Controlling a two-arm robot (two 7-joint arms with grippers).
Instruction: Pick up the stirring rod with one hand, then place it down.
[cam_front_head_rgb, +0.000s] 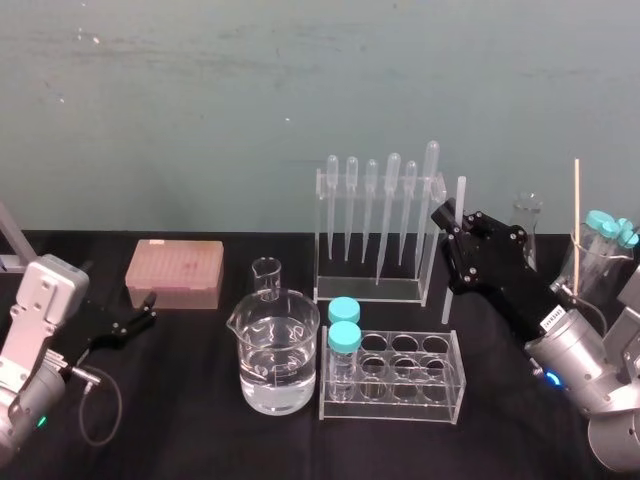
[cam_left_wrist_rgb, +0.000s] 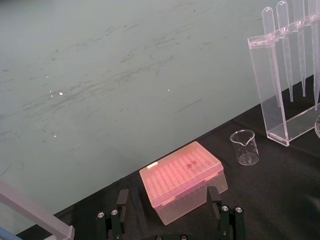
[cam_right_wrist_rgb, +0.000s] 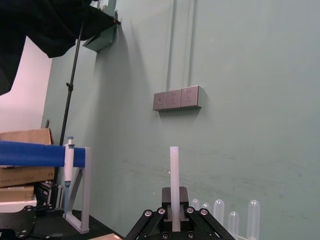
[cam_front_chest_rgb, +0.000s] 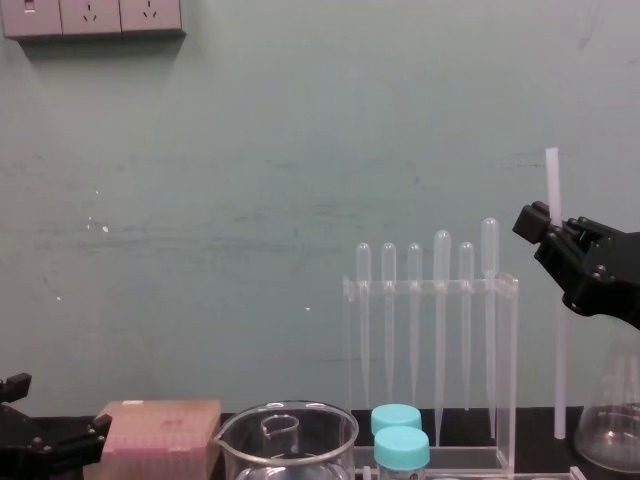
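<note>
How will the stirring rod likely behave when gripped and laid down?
Probably stiff: the stirring rod stands straight in the right gripper, no sag. Smooth and even in thickness, it may slip in the grip and likely rolls once laid on the table. The left gripper sits idle by the pink box.

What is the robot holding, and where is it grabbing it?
The right claw pinches the white rod near its top end; the left claw holds nothing.

- Right gripper (cam_front_head_rgb: 449, 222): black, angular jointed links dotted with small silver screws, 1 white printed label (cam_front_head_rgb: 553, 318) near its base.
- Right wrist (cam_front_head_rgb: 592, 378): rounded silver-grey casing, 1 blue light (cam_front_head_rgb: 548, 378).
- Left gripper (cam_front_head_rgb: 149, 310): black, slim fingers.
- Left wrist (cam_front_head_rgb: 45, 298): boxy silver-grey casing, looping black cable (cam_front_head_rgb: 100, 405), 1 green light (cam_front_head_rgb: 40, 421).
</note>
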